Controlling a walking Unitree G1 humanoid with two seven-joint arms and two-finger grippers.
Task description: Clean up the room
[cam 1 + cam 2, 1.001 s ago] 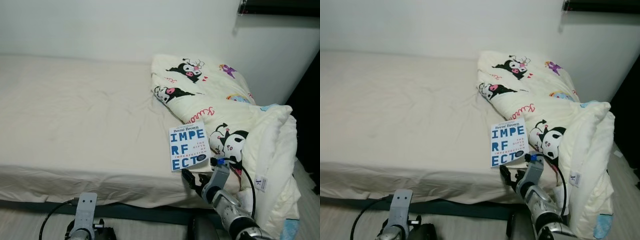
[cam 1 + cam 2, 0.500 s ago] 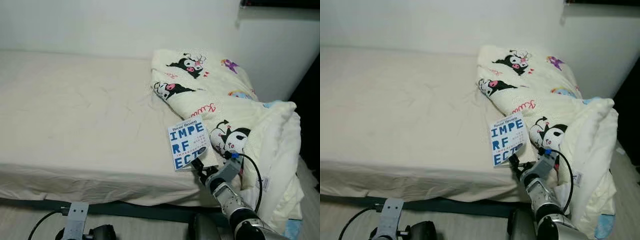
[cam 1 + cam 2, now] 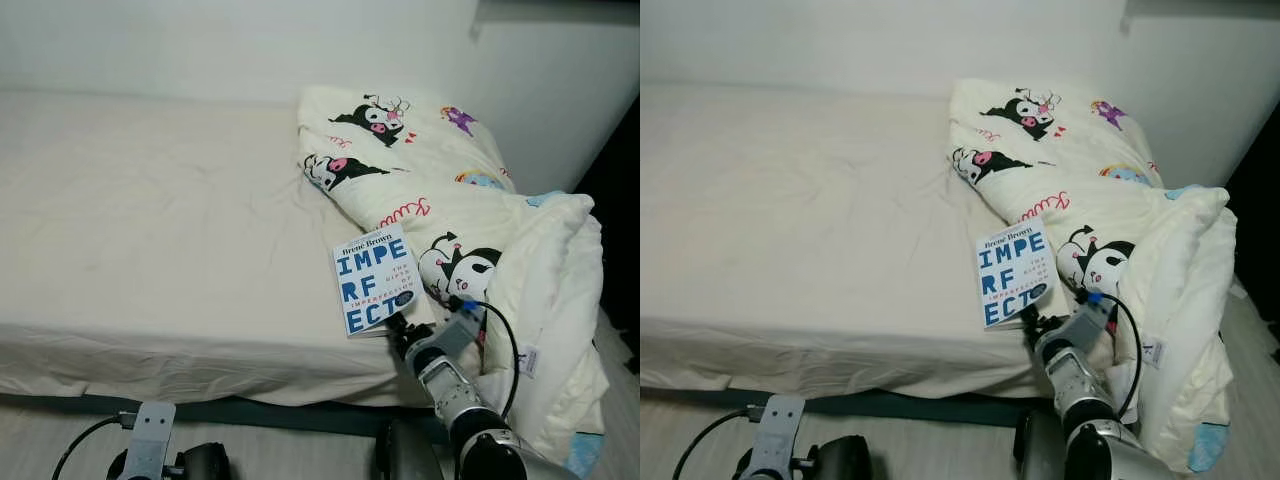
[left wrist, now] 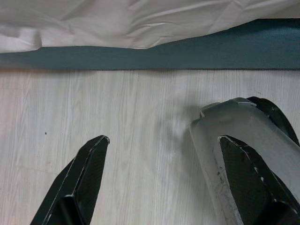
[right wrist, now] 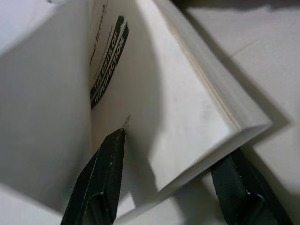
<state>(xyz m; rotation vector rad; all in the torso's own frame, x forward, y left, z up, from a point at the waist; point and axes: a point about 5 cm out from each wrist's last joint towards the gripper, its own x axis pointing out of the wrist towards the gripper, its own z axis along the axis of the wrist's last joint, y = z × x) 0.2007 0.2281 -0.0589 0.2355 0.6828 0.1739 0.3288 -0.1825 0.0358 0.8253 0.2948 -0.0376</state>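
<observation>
fingers (image 5: 110, 173) of the right gripper (image 3: 400, 330) still open around the book (image 3: 374, 279).
book still on the bed (image 3: 150, 230), beside the quilt (image 3: 450, 200).

Bed (image 3: 150, 230) with cream sheet, dark base (image 4: 140, 54) below. White wall (image 3: 250, 40) behind. Pale wood floor (image 4: 140, 126). Dark gap (image 3: 620, 190) at far right.

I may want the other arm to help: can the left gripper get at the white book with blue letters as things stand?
Probably not. The left gripper hangs low over the wooden floor beside the bed, while the white book with blue letters sits up at the right gripper.
</observation>
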